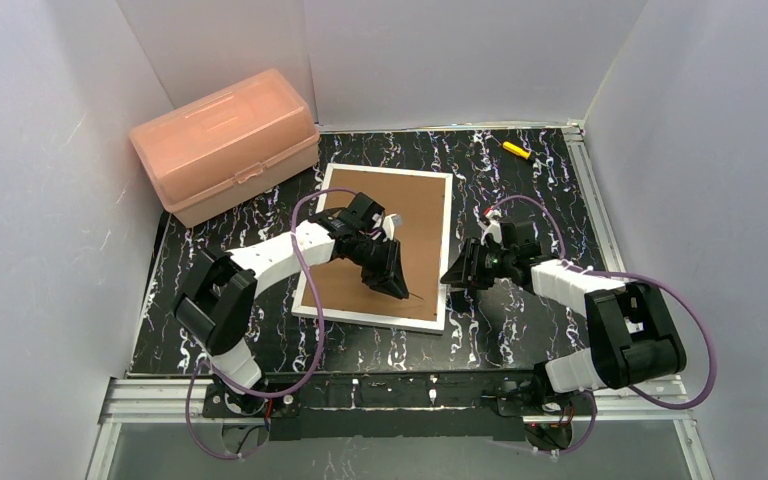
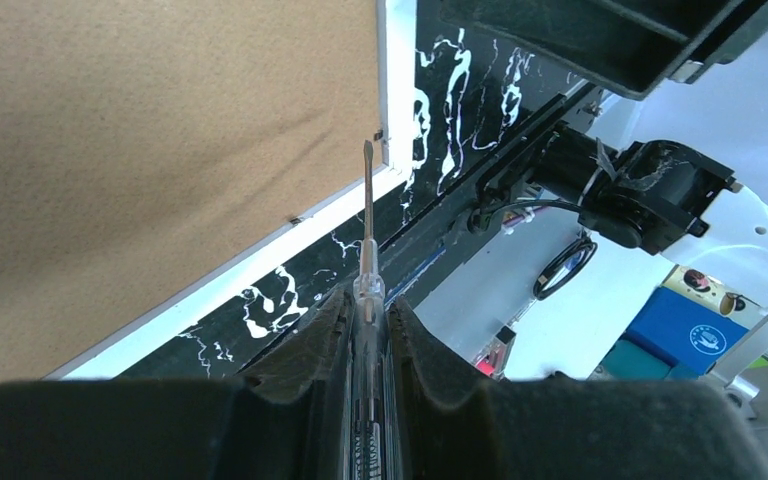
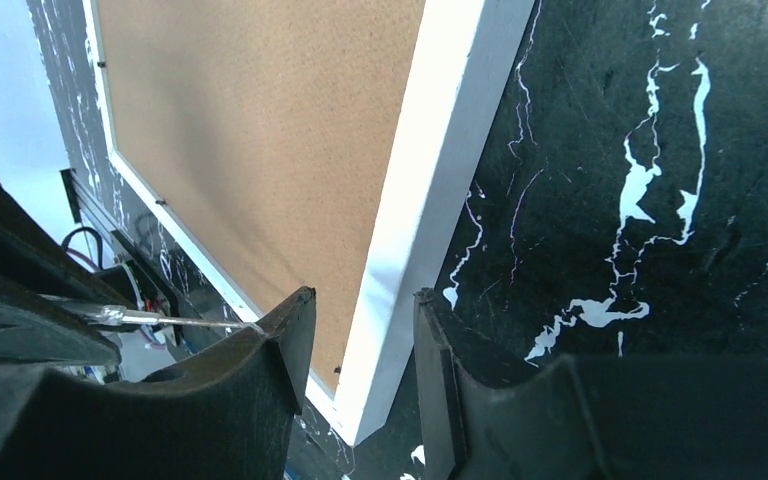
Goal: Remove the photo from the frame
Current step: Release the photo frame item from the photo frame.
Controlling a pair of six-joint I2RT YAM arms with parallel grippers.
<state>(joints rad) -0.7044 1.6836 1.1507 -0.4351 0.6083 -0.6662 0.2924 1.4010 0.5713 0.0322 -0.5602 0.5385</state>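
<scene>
The frame [image 1: 418,212] lies flat at the centre of the black, white-veined table [image 1: 520,190], back side up. It is a large rectangle of matte brown fibreboard with a fine grainy surface, edged by a narrow, smooth white border. Small dark tabs [image 2: 297,219] sit along the seam between board and border.

The left gripper [image 1: 396,282] hovers over the frame's 5 o'clock corner. Its black ribbed fingers [image 2: 415,340] are clamped on a slim screwdriver [image 2: 368,220] with a clear plastic handle and a thin steel shaft. The flat tip sits over the fibreboard, a little short of the border; whether it touches cannot be told.

The right gripper [image 3: 362,300] is at the frame's 4 o'clock edge. Its broad, dull black fingers [image 3: 285,340] stand apart, one over the fibreboard and one over the table, with the white border between them. Whether they touch it cannot be told.

A translucent pink plastic box [image 1: 225,140] with rounded corners and a latched lid stands at 10 o'clock, near the frame. A small yellow stick-shaped object [image 1: 516,150] lies at 1 o'clock, well apart.
</scene>
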